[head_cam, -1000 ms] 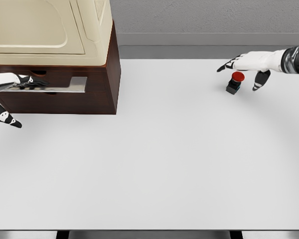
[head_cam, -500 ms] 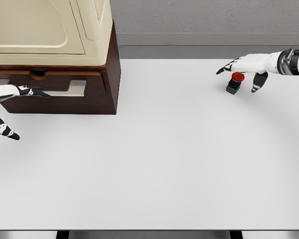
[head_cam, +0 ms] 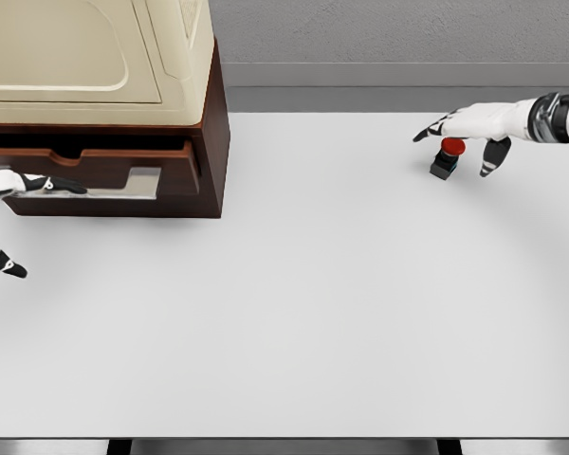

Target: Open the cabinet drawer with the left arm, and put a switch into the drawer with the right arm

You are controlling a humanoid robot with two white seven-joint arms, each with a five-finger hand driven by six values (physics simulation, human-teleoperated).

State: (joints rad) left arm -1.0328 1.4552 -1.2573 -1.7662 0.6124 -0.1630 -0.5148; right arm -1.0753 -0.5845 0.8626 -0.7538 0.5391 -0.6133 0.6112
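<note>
Presumably light and rigid, the switch (head_cam: 445, 158) is sitting near the table's (head_cam: 313, 303) far right corner; the right hand (head_cam: 474, 128) is hovering spread above it, best gripping its squat black base.

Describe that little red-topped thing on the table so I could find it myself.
Start at the big white table and look to its far right corner, well away from the brown cabinet on the left. There, just under the right hand, whose fingers are spread above it, sits the switch: a small black block with a round red button on top, the only loose object on the table.
</note>
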